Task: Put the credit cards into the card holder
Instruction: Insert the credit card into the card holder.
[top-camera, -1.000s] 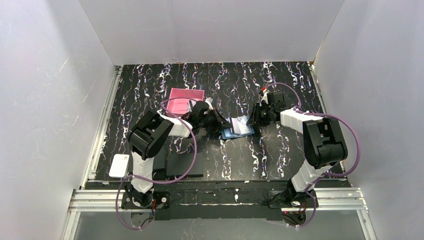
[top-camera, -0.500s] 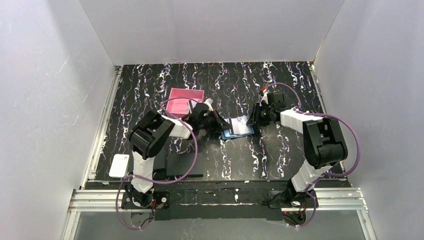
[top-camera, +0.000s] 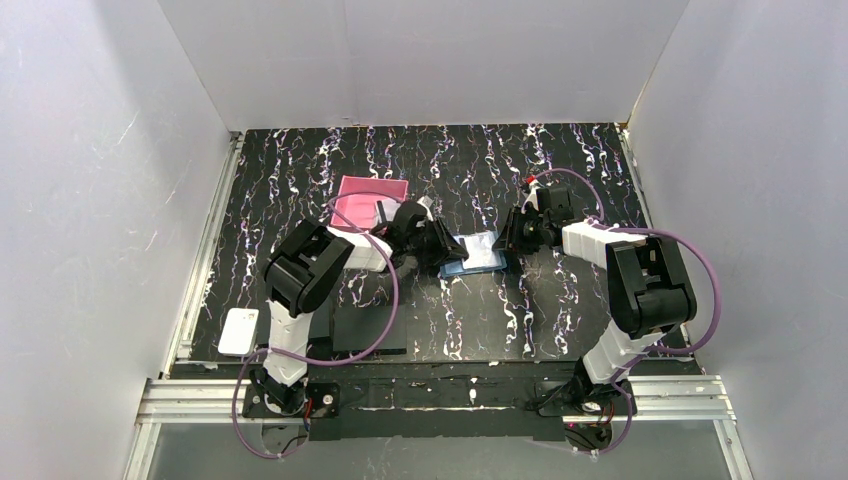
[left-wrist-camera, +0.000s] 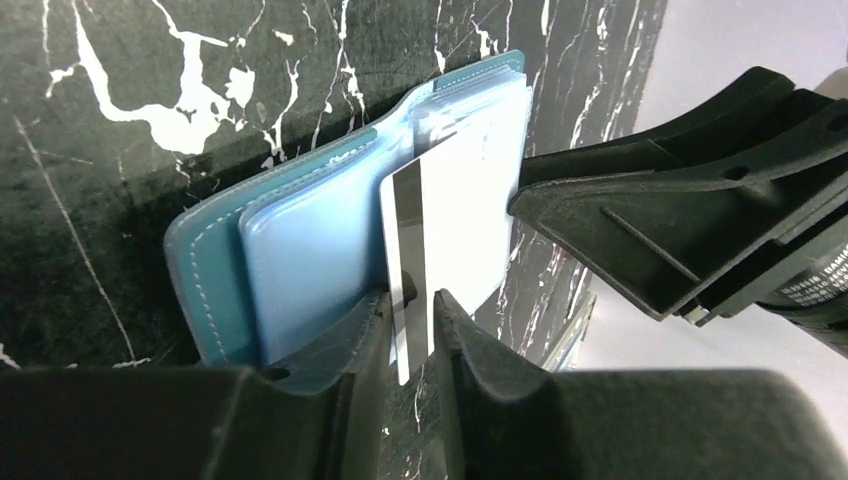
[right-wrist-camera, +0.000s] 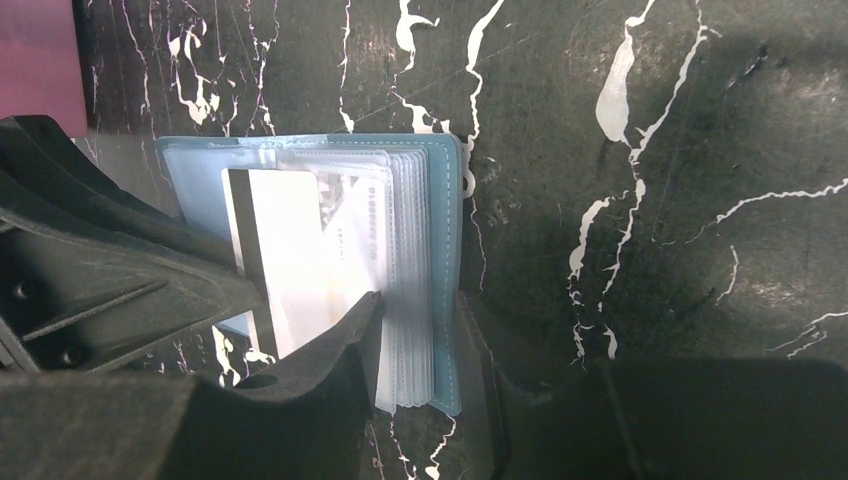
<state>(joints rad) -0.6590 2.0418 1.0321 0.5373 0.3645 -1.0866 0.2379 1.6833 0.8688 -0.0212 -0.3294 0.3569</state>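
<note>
The card holder (top-camera: 470, 264) that a card sits in is a blue hinged case with clear sleeves, lying open mid-table. A white credit card (left-wrist-camera: 460, 210) with a black stripe has its far end tucked among the sleeves (right-wrist-camera: 410, 230). Its striped end sticks out between the fingers of my left gripper (left-wrist-camera: 410, 300), which stand slightly apart with a thin gap beside the card. My right gripper (right-wrist-camera: 420, 300) is shut on the sleeve stack and blue cover at the holder's right edge. Another white card (top-camera: 240, 330) lies at the near left.
A pink box (top-camera: 365, 195) sits behind the left gripper; its corner shows in the right wrist view (right-wrist-camera: 40, 50). A flat black pad (top-camera: 365, 330) lies near the left arm's base. White walls enclose the table on three sides.
My left gripper has barely moved, but its jaws have loosened. The right gripper has stayed in place.
</note>
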